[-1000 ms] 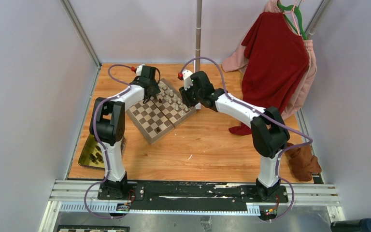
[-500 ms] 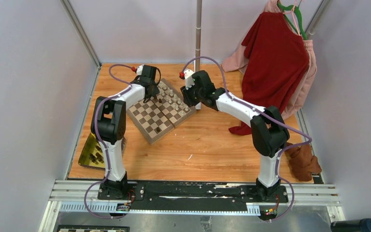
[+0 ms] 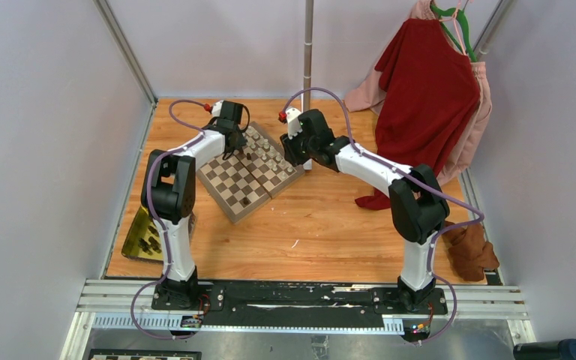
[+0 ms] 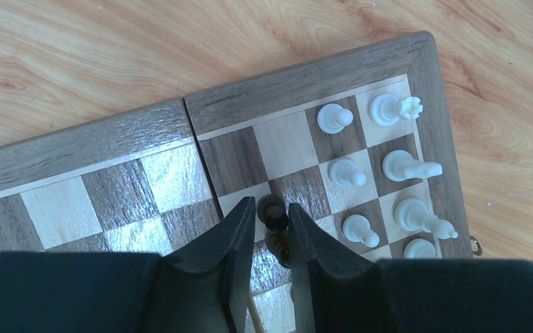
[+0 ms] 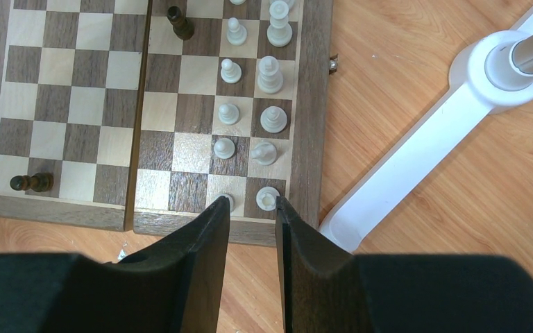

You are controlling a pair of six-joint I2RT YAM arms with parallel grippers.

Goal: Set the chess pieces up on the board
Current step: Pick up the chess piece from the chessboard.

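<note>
The board lies angled at the back of the table, and cream-white chess pieces fill two rows along its right edge. My left gripper reaches down beside those rows, its fingers close against both sides of a dark brown piece on a light square. My right gripper hovers open over the board's near rim with nothing between its fingers, just short of the last white pieces. Another dark piece lies on its side at the board's near corner.
A shiny yellow tray with several dark pieces sits at the table's left edge by the left arm. A white pole base stands right of the board. Red clothing hangs at the back right, above a brown cloth.
The left gripper's fingers have narrowed around the dark piece. Both arms stay where they were.
</note>
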